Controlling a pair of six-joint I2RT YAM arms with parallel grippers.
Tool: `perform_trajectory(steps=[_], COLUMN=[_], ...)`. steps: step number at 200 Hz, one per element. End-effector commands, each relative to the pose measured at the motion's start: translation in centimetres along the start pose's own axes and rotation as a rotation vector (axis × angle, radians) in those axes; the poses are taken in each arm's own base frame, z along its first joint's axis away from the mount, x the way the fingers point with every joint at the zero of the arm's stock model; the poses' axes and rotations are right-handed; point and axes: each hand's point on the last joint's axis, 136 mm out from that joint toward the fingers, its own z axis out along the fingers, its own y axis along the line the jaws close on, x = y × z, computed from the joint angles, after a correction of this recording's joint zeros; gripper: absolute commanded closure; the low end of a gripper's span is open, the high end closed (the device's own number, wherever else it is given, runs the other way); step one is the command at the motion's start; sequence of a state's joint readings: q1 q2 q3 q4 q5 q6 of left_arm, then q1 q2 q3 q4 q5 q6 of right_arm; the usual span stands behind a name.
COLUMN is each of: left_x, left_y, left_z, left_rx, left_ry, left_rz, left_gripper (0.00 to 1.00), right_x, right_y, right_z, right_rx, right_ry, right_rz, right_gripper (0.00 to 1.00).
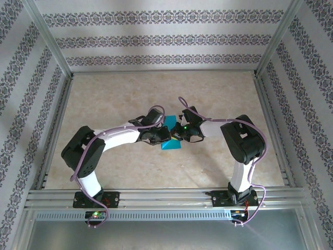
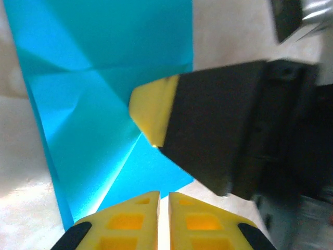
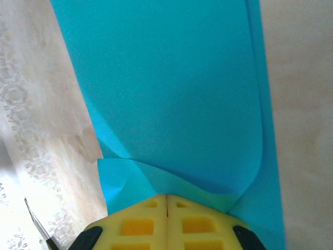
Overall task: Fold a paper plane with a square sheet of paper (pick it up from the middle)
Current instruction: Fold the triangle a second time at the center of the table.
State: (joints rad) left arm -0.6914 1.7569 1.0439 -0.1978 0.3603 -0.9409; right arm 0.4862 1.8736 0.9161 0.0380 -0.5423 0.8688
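The teal sheet of paper (image 1: 170, 145) lies flat mid-table, folded and creased, between the two wrists. In the left wrist view the paper (image 2: 93, 104) shows diagonal creases and a long straight-edged outline, not a paper plane's dart. My left gripper (image 2: 163, 197) hovers at the sheet's near edge, its jaws a crack apart with bare table between them. The right gripper (image 3: 167, 198) is shut, its tips pressed down on the paper (image 3: 171, 78), where a flap curls up round them. One of its fingers (image 2: 156, 110) rests on a crease.
The pale marbled table (image 1: 156, 94) stretches bare around the paper. Aluminium rails (image 1: 166, 195) run along the near edge and both sides, with patterned walls behind. Both arms (image 1: 112, 138) (image 1: 234, 133) bend inward and meet at the middle.
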Motion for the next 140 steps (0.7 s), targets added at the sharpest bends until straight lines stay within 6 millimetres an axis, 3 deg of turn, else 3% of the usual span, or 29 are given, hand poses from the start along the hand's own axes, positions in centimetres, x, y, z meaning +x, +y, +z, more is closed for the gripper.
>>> perform_trajectory(steps=[1, 60, 140], left_x=[1.0, 1.8, 3.0], left_y=[0.6, 3.6, 6.0], left_z=[1.3, 2.2, 2.4], left_rx=[-0.028, -0.124, -0.106], left_ry=[0.045, 0.067, 0.091], left_rz=[-0.04, -0.058, -0.103], left_gripper=[0.88, 0.89, 0.9], right_x=[1.5, 1.6, 1.6], right_y=[-7.3, -7.6, -8.1], right_z=[0.8, 0.7, 0.8], right_rx=[0.233, 0.242, 0.256], right_ry=[0.014, 0.021, 0.032], right_rz=[0.12, 0.132, 0.142], right_gripper=[0.94, 0.95, 0.95])
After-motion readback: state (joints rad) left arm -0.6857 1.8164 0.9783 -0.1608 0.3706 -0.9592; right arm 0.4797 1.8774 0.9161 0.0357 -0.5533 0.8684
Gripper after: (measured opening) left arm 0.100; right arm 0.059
